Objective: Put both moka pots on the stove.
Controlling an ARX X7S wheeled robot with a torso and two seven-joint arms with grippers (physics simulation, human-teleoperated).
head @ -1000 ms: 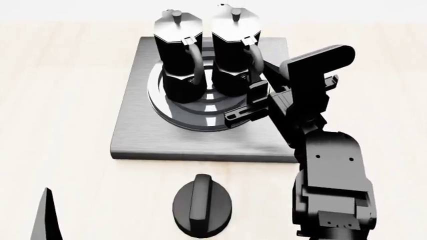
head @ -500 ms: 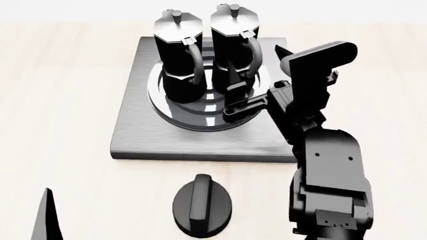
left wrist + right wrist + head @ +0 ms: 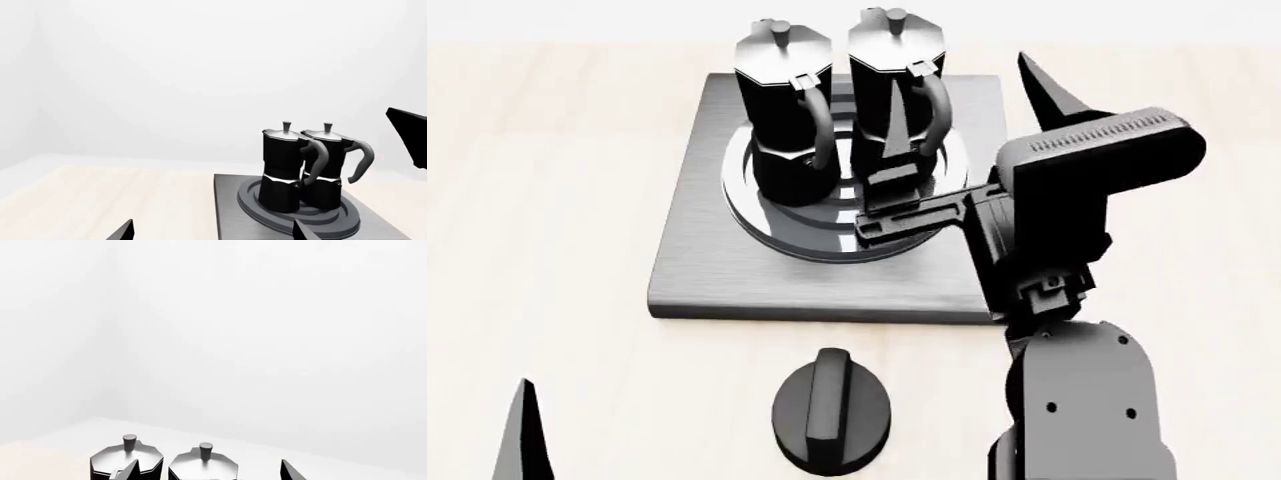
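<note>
Now, both tall faceted black moka pots with silver lids stand upright on the flat square brushed grey stove plate (image 3: 694,270), side by side on its raised ring burner: one pot (image 3: 785,110) toward eleven o'clock of the plate's middle, the other pot (image 3: 897,95) toward one o'clock. Their curved handles point to the right, toward about four o'clock. They are very close together; whether they touch I cannot tell.

My right hand (image 3: 961,105) hangs over the plate's three o'clock side with its fingers spread apart and holding nothing; one fingertip (image 3: 892,140) shows in front of the right-hand pot's handle, and the other finger (image 3: 1048,90) rises well clear at two o'clock.

My left hand (image 3: 213,231) shows only as two dark tips at the edge of its own camera's view, set apart with nothing between them, low at seven o'clock over the pale wooden desk (image 3: 547,200).

A low round black knob with a raised ridge (image 3: 831,408) lies on the desk at six o'clock, just off the plate's near edge.
</note>
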